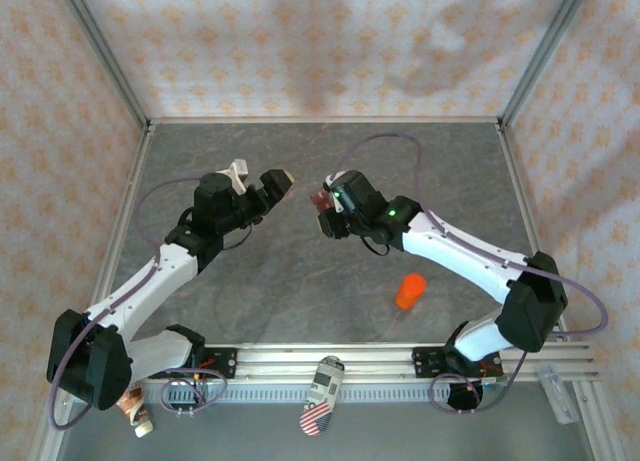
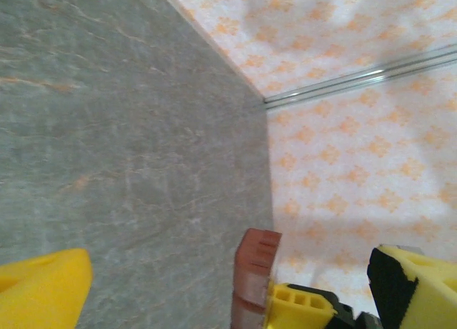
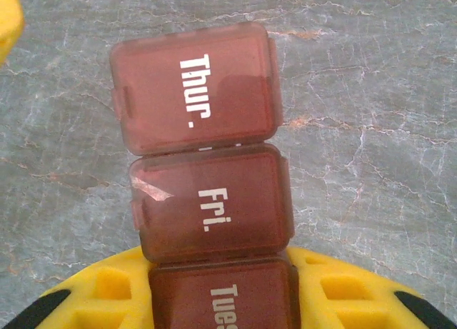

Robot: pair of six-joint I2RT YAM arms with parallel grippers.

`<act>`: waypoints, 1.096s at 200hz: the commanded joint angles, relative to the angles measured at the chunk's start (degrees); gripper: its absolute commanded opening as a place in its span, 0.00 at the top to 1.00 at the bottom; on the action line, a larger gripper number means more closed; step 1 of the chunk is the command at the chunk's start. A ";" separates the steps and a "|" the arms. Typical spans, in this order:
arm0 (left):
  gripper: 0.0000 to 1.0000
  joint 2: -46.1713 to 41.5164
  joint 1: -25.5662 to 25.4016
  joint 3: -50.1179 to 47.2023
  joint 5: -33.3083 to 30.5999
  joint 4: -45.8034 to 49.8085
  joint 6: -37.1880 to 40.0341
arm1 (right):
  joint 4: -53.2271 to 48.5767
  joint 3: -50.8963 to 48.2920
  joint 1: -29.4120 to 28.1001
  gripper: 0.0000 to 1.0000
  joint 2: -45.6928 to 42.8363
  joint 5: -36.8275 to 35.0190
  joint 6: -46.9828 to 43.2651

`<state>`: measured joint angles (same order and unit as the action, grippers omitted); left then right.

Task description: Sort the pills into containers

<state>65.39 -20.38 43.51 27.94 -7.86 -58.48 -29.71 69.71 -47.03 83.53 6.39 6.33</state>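
Note:
The containers (image 3: 207, 150) are one dark reddish-brown box with lids marked Thur., Fri. and Tues, all closed. My right gripper (image 3: 221, 304) is shut on its Tues end between yellow pads, holding it above the grey table; from above the box (image 1: 322, 199) sticks out of that gripper (image 1: 330, 219). My left gripper (image 1: 265, 181) stands open just left of the box, apart from it. In the left wrist view the box end (image 2: 257, 261) rises between the wide-spread yellow fingers (image 2: 43, 290) of the left gripper (image 2: 228, 279). The pills are out of view.
A bright orange bottle (image 1: 410, 291) stands on the table near the right arm. A striped object (image 1: 322, 393) lies on the front rail. Patterned walls (image 1: 300, 41) and metal posts enclose the grey table (image 1: 300, 281).

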 commanded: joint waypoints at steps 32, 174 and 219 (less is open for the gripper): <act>0.00 -1.11 -4.62 0.15 -3.73 -7.70 -3.66 | 0.36 0.51 0.36 0.70 0.68 1.01 3.26; 0.00 4.46 -9.54 -1.33 -4.87 -13.75 -6.49 | 0.84 2.48 0.36 0.70 3.85 1.25 3.60; 0.00 6.09 -10.15 -1.07 -5.11 -15.16 -6.91 | 1.23 2.65 0.36 0.70 4.10 1.76 3.79</act>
<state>70.85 -29.82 42.89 24.27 -19.44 -64.73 -29.65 70.37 -47.03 87.02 7.94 9.26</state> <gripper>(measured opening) 0.997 0.369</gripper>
